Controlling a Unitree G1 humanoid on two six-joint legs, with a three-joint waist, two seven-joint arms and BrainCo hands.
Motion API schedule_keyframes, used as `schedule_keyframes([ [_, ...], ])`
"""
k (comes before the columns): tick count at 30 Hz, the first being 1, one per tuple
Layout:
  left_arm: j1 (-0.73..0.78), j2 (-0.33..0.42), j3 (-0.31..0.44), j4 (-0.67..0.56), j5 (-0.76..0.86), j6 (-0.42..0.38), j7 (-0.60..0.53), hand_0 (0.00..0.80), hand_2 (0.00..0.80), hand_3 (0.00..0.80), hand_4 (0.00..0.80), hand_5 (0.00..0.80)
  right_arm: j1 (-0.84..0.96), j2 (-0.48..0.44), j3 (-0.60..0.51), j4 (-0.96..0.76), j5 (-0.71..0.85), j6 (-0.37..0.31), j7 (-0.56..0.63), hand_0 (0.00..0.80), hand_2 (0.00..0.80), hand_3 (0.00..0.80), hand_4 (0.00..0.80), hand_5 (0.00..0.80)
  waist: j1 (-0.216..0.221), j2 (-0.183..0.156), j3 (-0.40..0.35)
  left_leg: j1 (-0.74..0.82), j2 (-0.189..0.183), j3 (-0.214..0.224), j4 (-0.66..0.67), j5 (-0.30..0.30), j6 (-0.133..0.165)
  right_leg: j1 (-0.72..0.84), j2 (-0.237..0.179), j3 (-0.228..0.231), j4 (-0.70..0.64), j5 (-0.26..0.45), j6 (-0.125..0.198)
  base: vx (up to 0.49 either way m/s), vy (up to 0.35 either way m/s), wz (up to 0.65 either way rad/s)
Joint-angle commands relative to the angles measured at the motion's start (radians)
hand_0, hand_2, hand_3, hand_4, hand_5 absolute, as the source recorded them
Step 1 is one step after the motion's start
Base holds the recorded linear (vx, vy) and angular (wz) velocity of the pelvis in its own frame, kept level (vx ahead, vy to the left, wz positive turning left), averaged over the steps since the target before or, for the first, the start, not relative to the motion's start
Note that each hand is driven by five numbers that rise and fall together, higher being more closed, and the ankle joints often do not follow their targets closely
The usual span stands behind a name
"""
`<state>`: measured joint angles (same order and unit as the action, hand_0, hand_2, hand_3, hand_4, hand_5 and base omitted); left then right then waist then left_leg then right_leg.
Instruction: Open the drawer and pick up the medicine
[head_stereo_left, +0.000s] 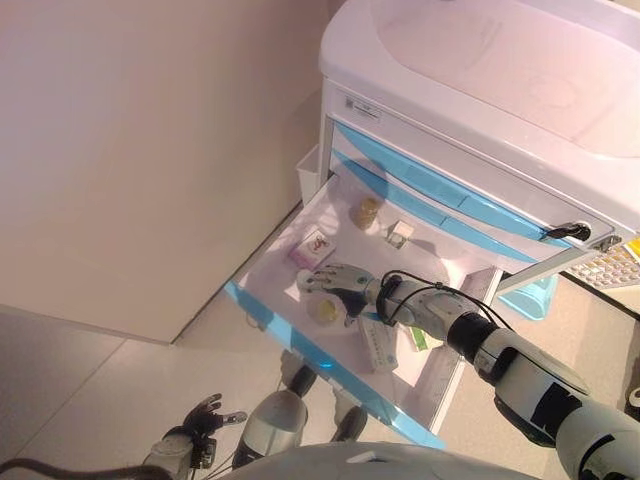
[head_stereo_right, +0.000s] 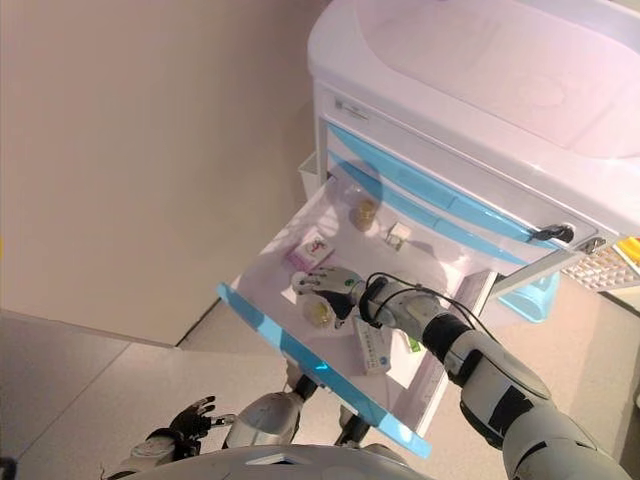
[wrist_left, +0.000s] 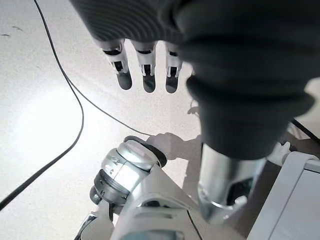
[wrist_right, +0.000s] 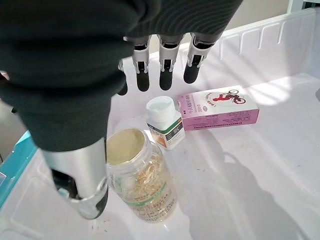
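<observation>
Right hand (wrist_right: 160, 65) hovers with fingers spread, empty, over the small white-capped medicine bottle (wrist_right: 165, 122) near the open drawer's (head_stereo_left: 275, 265) front edge; light, rigid, slippery—pinch its sides.

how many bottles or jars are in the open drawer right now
3: a clear jar and white-capped bottle beneath the right hand, another jar at the drawer's back. More may be hidden.

My head stereo pair looks steeply down, from well back, both eyes sharing the open drawer (head_stereo_left: 300, 262) and cabinet (head_stereo_right: 470, 110) | my left wrist camera faces the floor (wrist_left: 45, 125) past its own hand (wrist_left: 145, 65) | my right wrist camera sits very close inside that drawer.
</observation>
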<state>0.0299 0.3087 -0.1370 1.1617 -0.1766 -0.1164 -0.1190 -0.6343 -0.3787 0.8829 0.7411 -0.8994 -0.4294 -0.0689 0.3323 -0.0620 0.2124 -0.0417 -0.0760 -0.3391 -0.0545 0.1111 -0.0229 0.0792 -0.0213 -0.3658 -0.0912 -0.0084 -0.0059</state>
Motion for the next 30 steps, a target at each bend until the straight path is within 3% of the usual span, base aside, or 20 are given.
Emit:
schedule_keyframes([
  [1, 0.002, 0.006, -0.040, 0.044, 0.039, -0.023, -0.008, 0.000, 0.000, 0.000, 0.000, 0.000, 0.010, 0.018, 0.043, -0.030, -0.008, -0.001, -0.046, 0.000, 0.000, 0.000, 0.000, 0.000, 0.021, 0.002, -0.028, -0.010, -0.041, 0.011, 0.009, -0.067, -0.006, 0.000, 0.001, 0.005, 0.116, -0.084, 0.017, 0.000, 0.000, 0.00],
  [15, -0.006, 0.013, -0.061, 0.035, 0.029, -0.038, -0.008, 0.000, 0.000, 0.000, 0.000, 0.000, 0.003, 0.055, 0.047, 0.048, -0.029, 0.059, -0.060, 0.000, 0.000, 0.000, 0.000, 0.000, 0.041, 0.010, -0.004, -0.021, -0.045, -0.006, 0.010, -0.063, -0.003, -0.009, -0.001, -0.013, 0.121, -0.083, 0.016, 0.002, 0.000, 0.02],
  [30, -0.026, 0.027, -0.077, 0.033, 0.008, -0.049, -0.014, 0.000, 0.000, 0.000, 0.000, 0.000, -0.024, 0.081, 0.052, 0.111, -0.032, 0.081, -0.095, 0.000, 0.000, 0.000, 0.000, 0.000, 0.052, 0.011, 0.025, -0.033, -0.046, -0.012, 0.001, -0.057, 0.002, -0.021, -0.004, -0.024, 0.122, -0.082, 0.018, 0.005, 0.003, 0.03],
])
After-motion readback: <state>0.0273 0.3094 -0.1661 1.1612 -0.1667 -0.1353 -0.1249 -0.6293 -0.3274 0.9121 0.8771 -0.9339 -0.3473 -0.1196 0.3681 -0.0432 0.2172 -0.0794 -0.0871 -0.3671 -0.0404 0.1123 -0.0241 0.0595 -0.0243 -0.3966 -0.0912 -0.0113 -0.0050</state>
